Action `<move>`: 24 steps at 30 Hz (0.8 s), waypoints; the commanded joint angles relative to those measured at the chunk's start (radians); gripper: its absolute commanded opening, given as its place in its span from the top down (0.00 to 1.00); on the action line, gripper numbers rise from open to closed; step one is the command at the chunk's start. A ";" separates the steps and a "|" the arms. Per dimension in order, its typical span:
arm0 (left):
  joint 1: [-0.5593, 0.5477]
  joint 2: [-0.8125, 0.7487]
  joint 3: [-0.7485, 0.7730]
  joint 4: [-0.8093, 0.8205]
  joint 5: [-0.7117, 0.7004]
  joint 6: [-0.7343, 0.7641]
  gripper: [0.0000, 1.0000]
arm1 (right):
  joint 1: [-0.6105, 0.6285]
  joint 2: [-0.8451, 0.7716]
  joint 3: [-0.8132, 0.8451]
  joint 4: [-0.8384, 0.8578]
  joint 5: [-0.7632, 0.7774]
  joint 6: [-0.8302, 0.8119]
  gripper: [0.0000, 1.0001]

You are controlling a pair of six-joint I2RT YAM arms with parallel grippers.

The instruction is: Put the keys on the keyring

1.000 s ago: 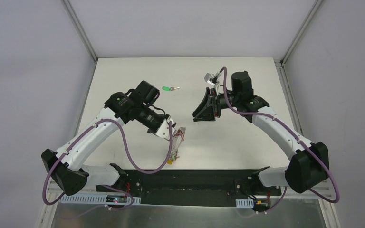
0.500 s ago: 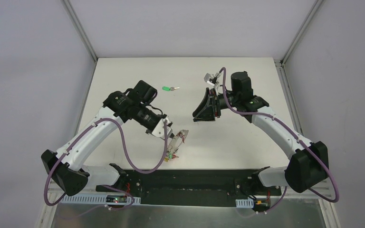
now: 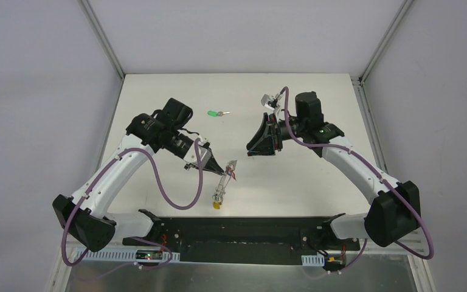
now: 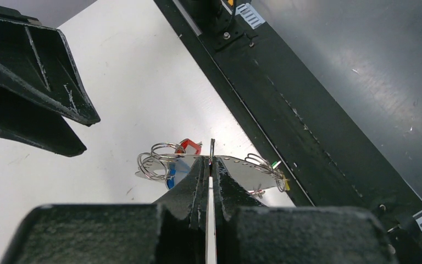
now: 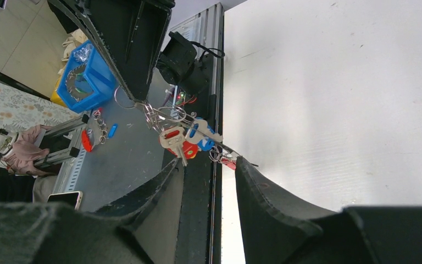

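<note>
My left gripper [image 3: 220,170] is shut on the keyring [image 3: 225,180], a thin, flat metal strip with holes along its edge, seen edge-on between the jaws in the left wrist view [image 4: 212,147]. Several keys hang from it on small rings, with a red tag [image 4: 189,146], a blue tag [image 4: 171,179] and a yellow tag [image 3: 217,205] lowest. One green-tagged key [image 3: 215,113] lies alone on the white table, far of the left arm. My right gripper [image 3: 252,148] is open and holds nothing, a short way right of the bunch. In the right wrist view the bunch [image 5: 182,137] hangs just beyond my right gripper [image 5: 206,161].
The black base rail [image 3: 237,231] runs along the table's near edge, just below the hanging keys. Off the table, the right wrist view shows a blue bin [image 5: 85,74] and clutter on the floor. Grey walls close in the white table [image 3: 316,182] on three sides.
The left wrist has drawn back to the left and turned, and the held keyring with its keys has swung so that it stands more edge-on. The right arm has not moved.
</note>
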 commanded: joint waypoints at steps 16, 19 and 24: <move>0.001 -0.065 -0.114 0.656 -0.220 -1.015 1.00 | 0.045 -0.027 0.221 -0.319 0.095 -0.249 0.61; -0.012 -0.059 -0.114 0.659 -0.257 -1.068 1.00 | 0.061 -0.018 0.227 -0.328 0.119 -0.265 0.61; -0.027 -0.043 -0.114 0.687 -0.290 -1.162 1.00 | 0.089 0.004 0.236 -0.333 0.167 -0.278 0.64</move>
